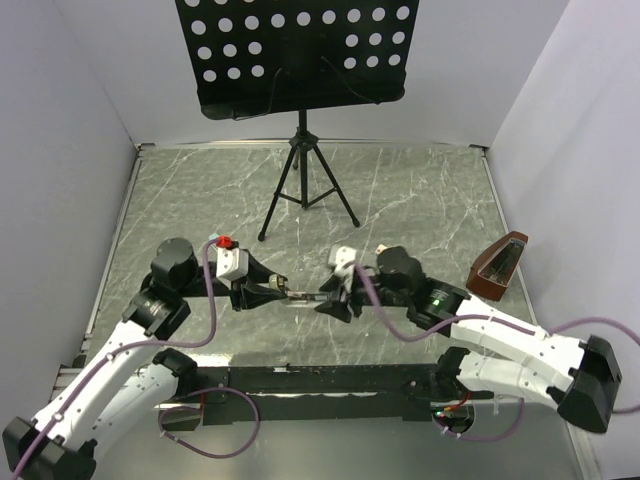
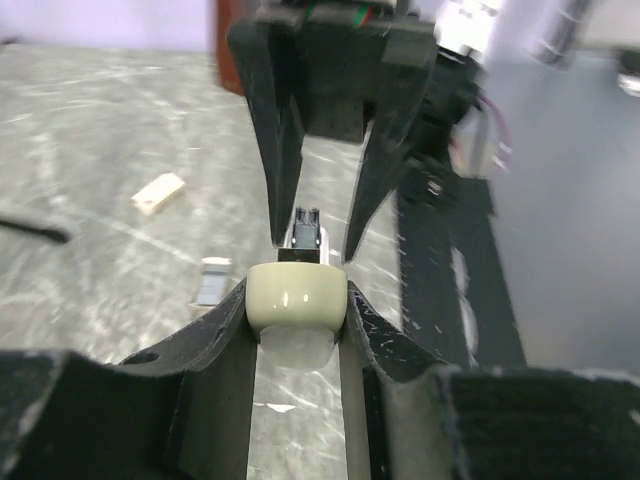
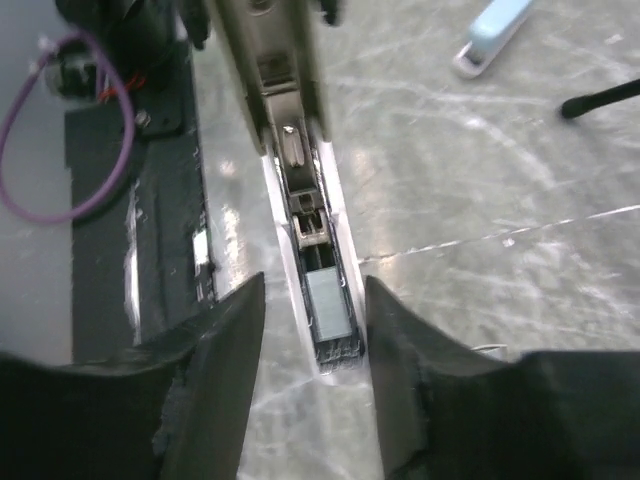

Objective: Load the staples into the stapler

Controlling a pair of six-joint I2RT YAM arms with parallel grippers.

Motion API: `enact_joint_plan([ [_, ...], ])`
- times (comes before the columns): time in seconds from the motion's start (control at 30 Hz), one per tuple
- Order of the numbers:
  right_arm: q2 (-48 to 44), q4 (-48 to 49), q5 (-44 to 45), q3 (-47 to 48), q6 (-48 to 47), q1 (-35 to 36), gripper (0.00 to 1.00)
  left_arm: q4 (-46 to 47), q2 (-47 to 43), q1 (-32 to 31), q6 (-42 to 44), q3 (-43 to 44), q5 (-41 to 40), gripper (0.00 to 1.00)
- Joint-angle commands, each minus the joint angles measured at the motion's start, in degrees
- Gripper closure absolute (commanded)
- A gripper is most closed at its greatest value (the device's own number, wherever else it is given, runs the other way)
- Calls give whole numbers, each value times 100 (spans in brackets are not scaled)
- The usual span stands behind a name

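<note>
A pale stapler [image 1: 300, 295] lies open between my two grippers. My left gripper [image 2: 297, 295] is shut on its rounded cream end [image 2: 297, 305]. In the right wrist view the open magazine channel [image 3: 292, 190] runs down the middle, and a flat silvery-grey staple strip [image 3: 328, 303] lies in its near end. My right gripper [image 3: 315, 285] is open, one finger on each side of that end, touching nothing. The tiny white-and-tan staple box [image 2: 158, 193] lies on the table just behind my right gripper. A small flat silvery-grey piece [image 2: 213, 280] lies nearer.
A black music stand on a tripod [image 1: 305, 190] stands behind the grippers, one leg showing in the right wrist view [image 3: 600, 98]. A light-blue stapler [image 3: 495, 35] lies further off. A brown wedge-shaped object [image 1: 498, 266] sits at the right wall. A black bar [image 1: 320, 380] runs along the near edge.
</note>
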Motion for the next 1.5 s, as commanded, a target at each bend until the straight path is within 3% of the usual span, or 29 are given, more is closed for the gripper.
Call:
enact_joint_plan([
  [0.0, -477, 1125, -937, -412, 974, -911, 36, 1613, -549, 0, -1173, -512, -1168, 99],
  [0.1, -775, 1925, -1360, -860, 1704, -1420, 22, 2141, -936, 0, -1665, -873, -1653, 99],
  [0.17, -881, 2608, -1457, -1193, 2057, -1571, 19, 2257, -1112, -9, -1834, -1023, -2066, 99],
  [0.4, -680, 3639, -475, -1669, 4033, -1976, 21, 2408, -1394, 0, -1940, -1190, -2455, 99],
  [0.5, -706, 3886, -245, -1775, 4413, -1993, 22, 2477, -1377, -9, -1949, -1225, -2411, 99],
  [0.73, -214, 4518, -174, -1801, 4958, -1993, 23, 2715, -1271, -9, -2010, -1278, -2270, 99],
  [1.07, 366, 5152, -349, -1767, 5416, -1993, 32, 2750, -1227, 0, -2002, -1313, -2217, 99],
  [1.3, 621, 5231, -815, -1609, 5030, -1993, 47, 2776, -1236, 0, -2046, -1313, -2191, 99],
  [1.47, 858, 5574, -1272, -1643, 4503, -1993, 47, 2821, -1271, 0, -2098, -1278, -2156, 99],
])
